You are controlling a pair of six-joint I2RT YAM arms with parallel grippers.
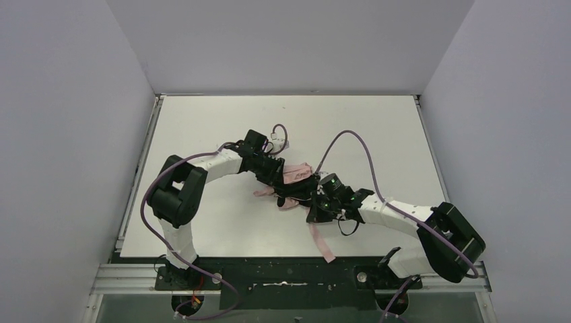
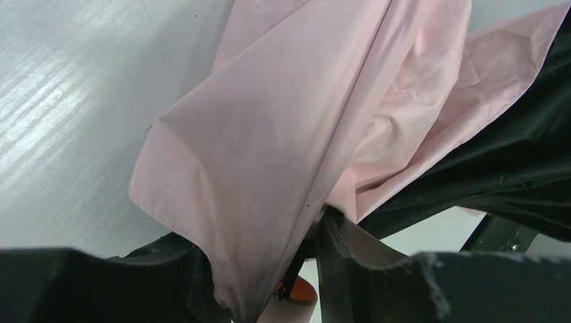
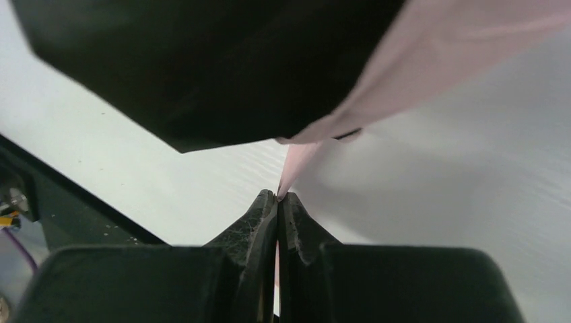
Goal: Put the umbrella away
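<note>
Pinching umbrella fabric, right tool closed

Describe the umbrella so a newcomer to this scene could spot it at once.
On the flat white table, look to the middle. There a crumpled folding umbrella of pale pink and black fabric sits between the left fingers and right fingers. It is the only pink thing, its thin pink strip trailing toward the near edge.
</note>
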